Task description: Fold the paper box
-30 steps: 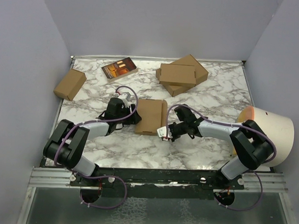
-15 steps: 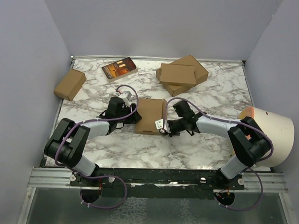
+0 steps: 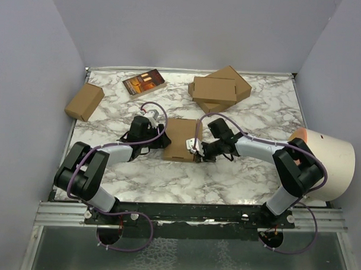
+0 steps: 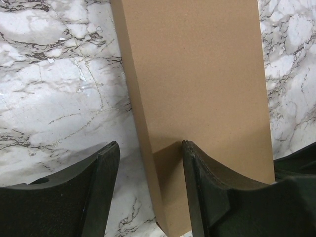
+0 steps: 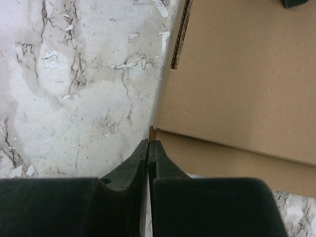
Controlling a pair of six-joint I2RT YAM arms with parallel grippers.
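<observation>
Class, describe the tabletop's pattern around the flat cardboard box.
The tabletop is white marble with dark grey veins, clearest in the left wrist view.

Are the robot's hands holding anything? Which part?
Nothing looks gripped. The left gripper stands open astride the paper box's long edge. The right gripper is shut, tips at the box's edge.

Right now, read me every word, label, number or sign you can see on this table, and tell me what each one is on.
No text here can be read.
Book: the dark cover has an orange picture; any lettering is too small and blurred to read.
Paper box: plain brown cardboard, no print visible in any view.
Stacked boxes and small carton: plain brown, no print visible.
</observation>
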